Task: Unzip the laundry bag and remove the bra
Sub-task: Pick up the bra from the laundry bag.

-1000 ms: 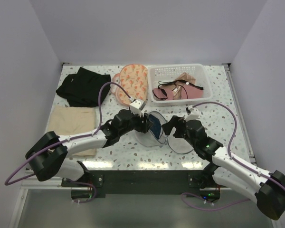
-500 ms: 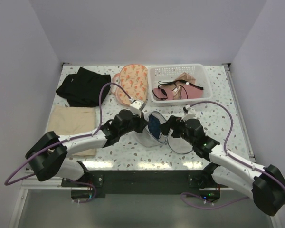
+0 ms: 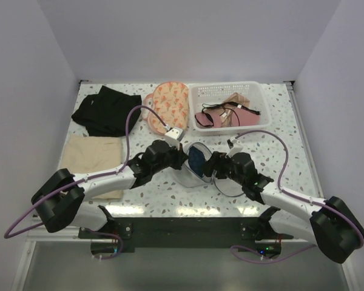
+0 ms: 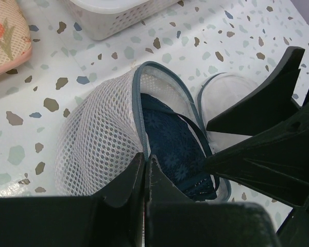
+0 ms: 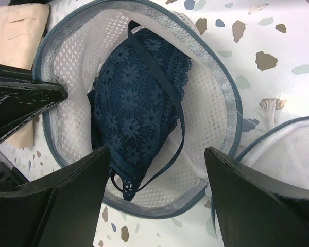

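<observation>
**Bag unzipped, bra exposed, left gripper pinching the rim**

Near the middle of the table (image 3: 282,121), toward its front edge, the left gripper (image 4: 146,160) was clamped on the zip rim of the mesh laundry bag (image 5: 211,103). The right gripper (image 5: 157,152) hung above with jaws wide, holding nothing. Inside the open bag lay the navy lace bra (image 5: 134,98), probably light, limp and snag-prone. A bunched cup or strap looked the best hold. At the far edge stood a basket (image 3: 227,85).
</observation>
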Controlling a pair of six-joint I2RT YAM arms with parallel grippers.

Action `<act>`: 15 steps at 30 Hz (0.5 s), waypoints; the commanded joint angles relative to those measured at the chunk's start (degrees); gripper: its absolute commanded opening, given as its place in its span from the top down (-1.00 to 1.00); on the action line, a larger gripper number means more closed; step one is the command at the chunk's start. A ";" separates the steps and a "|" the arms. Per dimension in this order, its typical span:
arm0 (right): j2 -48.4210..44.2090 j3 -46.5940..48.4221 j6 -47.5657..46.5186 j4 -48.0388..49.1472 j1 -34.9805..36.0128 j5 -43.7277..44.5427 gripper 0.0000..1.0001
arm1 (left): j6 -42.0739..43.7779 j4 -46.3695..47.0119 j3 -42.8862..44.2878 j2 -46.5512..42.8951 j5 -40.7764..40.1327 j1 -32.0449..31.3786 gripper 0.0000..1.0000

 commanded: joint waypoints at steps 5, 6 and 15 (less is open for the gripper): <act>4.48 -0.02 -0.17 10.09 -0.19 -3.12 -0.55 | -0.43 1.04 -0.12 -1.92 -0.95 -0.18 1.00; 5.62 0.15 -0.08 11.06 -0.19 -3.29 -0.55 | -0.51 1.05 -0.21 -1.92 -1.04 -0.18 1.00; 13.09 3.23 0.45 16.51 -0.19 -5.84 -0.48 | -0.87 1.13 -0.73 -2.36 -1.04 -0.18 1.00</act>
